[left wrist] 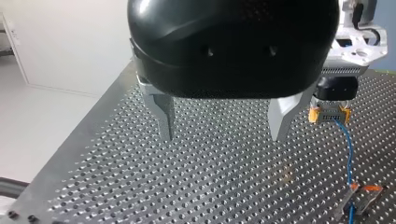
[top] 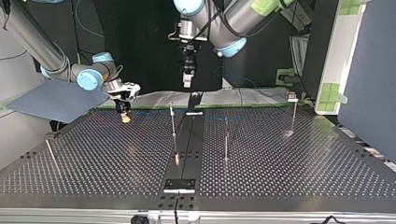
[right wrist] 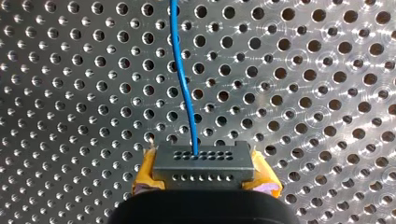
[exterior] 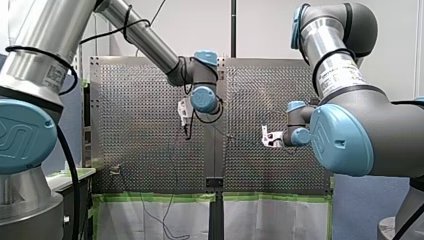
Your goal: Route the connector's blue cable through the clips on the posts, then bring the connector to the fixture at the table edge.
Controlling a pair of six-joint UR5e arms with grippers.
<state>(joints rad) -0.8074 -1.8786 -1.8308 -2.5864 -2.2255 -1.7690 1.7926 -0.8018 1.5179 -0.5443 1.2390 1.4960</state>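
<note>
My right gripper (right wrist: 204, 173) is closed on the connector (right wrist: 204, 161), its yellow pads (right wrist: 145, 175) pressing both sides. The blue cable (right wrist: 184, 84) leaves the connector and runs ahead over the table (right wrist: 327, 93). My left gripper (left wrist: 224, 123) hangs wide open, holding nothing. In the top view the connector is near the table's far edge, between the leftmost post and the others, with bare table around it. The label (exterior: 339, 75) on my right arm (exterior: 350, 140) is too small to read.

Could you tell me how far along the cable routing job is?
Done: my right gripper is shut on the connector, and the blue cable runs from it to one clip. In hand: the connector hangs above the table while my left gripper hovers open and empty. Left: the other posts, as far as I can tell, then the fixture, which I cannot pick out.
</note>
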